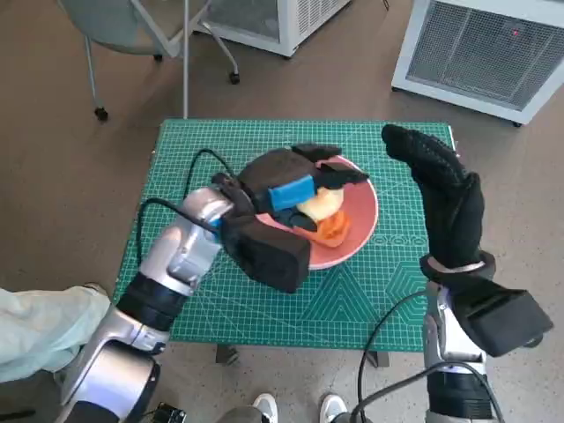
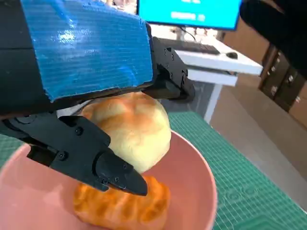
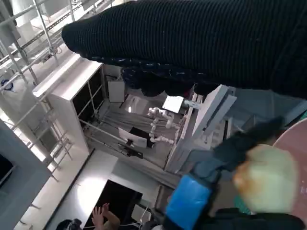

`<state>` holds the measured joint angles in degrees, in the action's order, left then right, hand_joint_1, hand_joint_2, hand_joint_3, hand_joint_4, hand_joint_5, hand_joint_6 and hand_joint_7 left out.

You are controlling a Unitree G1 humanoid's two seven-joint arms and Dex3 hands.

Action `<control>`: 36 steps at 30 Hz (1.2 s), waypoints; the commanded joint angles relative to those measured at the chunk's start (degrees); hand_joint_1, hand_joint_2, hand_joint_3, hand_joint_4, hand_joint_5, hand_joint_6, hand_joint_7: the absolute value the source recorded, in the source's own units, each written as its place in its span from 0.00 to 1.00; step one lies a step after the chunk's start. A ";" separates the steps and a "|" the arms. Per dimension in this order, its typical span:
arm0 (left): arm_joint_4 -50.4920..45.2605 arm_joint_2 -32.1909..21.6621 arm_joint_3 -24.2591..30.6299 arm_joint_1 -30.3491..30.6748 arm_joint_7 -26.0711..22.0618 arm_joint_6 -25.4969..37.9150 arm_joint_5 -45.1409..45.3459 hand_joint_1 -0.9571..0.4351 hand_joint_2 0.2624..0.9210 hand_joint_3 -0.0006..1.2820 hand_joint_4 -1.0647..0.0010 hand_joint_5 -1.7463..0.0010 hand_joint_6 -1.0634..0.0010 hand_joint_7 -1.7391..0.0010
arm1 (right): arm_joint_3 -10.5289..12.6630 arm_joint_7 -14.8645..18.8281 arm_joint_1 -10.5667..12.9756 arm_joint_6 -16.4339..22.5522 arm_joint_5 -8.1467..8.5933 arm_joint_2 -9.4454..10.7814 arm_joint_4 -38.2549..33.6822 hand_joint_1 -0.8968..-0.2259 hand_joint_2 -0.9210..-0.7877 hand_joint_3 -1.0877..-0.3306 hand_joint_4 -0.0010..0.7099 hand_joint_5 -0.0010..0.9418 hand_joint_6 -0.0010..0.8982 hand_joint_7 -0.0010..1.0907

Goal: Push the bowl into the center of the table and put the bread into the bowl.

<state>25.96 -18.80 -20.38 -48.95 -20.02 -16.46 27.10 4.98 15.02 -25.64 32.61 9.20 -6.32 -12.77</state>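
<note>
Between the black fingers of the left hand (image 1: 295,196) sits a pale bread roll (image 2: 134,127), gripped over the pink bowl (image 1: 361,225). Under it lies 1 orange bread (image 2: 122,203). Farther right, the right hand (image 1: 445,198) is raised, fingers apart, holding nothing.

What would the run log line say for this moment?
left hand: holds bun over pink bowl | pastry: in bowl | right hand: raised, holding nothing | bowl: mid-table
</note>
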 commanded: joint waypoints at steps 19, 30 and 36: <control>-2.37 4.71 22.11 6.27 -14.25 -5.33 -42.50 0.37 1.00 0.06 0.85 1.00 0.70 1.00 | 1.65 0.04 -2.10 -2.06 1.18 -2.32 0.10 0.30 0.00 0.47 0.25 0.01 0.00 0.50; 1.27 7.77 24.06 6.54 -14.38 -5.03 -44.76 0.37 1.00 0.09 0.86 1.00 0.71 1.00 | 1.73 -0.31 -3.26 -2.31 0.29 -3.04 0.15 0.28 0.00 0.48 0.25 0.00 0.00 0.50; 1.24 6.89 24.22 6.70 -14.31 -3.97 -43.96 0.37 1.00 0.10 0.86 1.00 0.71 1.00 | 1.61 -0.11 -3.15 -2.32 0.40 -2.85 -0.19 0.28 0.00 0.48 0.25 0.00 0.00 0.50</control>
<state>27.18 -11.24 3.33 -42.67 -34.21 -21.06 -17.38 6.55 15.04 -29.18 31.17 9.81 -8.87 -12.33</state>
